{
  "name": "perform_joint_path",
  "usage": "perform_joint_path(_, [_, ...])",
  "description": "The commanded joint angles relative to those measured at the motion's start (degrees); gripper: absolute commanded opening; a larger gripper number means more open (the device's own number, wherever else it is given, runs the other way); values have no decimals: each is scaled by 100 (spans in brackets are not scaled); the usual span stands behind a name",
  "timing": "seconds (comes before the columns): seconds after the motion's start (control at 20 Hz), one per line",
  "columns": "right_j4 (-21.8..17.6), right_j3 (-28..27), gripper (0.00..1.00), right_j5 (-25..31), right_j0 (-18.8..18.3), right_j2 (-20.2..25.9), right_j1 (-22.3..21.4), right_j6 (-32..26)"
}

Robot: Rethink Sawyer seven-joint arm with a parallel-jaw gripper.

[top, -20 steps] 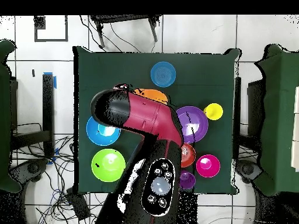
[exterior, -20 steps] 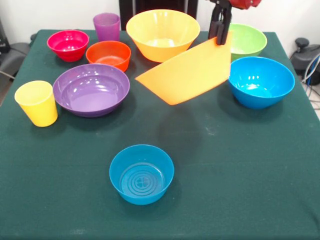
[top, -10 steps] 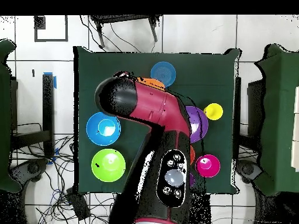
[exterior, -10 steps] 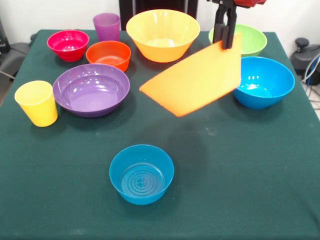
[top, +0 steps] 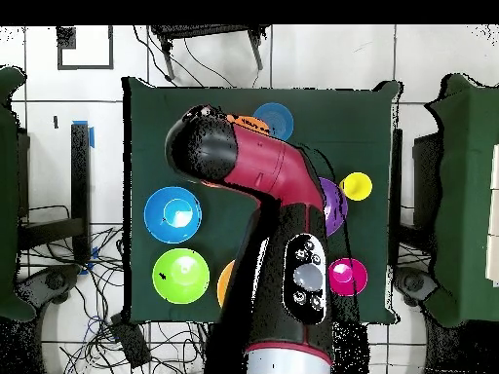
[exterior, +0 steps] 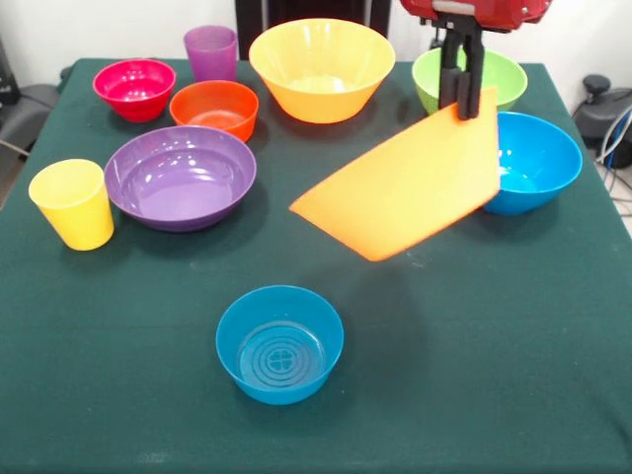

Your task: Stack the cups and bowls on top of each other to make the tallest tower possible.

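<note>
A: The tower is not begun yet, we think. The large orange bowl (exterior: 403, 190) hangs tilted in the air, its rim pinched in the claw (exterior: 461, 97), which is clamped tight on it. Over the last second it has drifted from the middle toward four o'clock, and it now hides part of the blue bowl (exterior: 541, 150).

B: So we are carrying the base away from the other large orange bowl (exterior: 321, 67) at twelve. We judge it is heading for open tabletop (exterior: 474, 336) in front, where a wide footing could stand.

A: Agreed. From above, the arm (top: 263, 185) covers the carried bowl almost wholly, so only the front view shows the grip.

B: How does it look to us?

A: Glossy, opaque, wide-mouthed, its outer wall facing us, hanging from one edge.

B: And the rest lies apart: the purple bowl (exterior: 181, 176) and yellow cup (exterior: 73, 203) at nine, the purple cup (exterior: 210, 51) and pink-red bowl (exterior: 134, 88) at eleven, the teal bowl (exterior: 279, 343) at six, the green bowl (exterior: 470, 79) at one.
</note>
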Motion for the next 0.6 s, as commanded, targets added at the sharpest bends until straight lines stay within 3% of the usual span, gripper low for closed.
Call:
perform_joint_path(0.05, [-356, -169, 0, -643, -191, 1115, 108, -525])
perform_joint_path(0.45, [-344, -498, 0, -513, -164, 1326, 135, -371])
perform_joint_path(0.6, [-303, -406, 0, -842, -390, 1834, 236, -552])
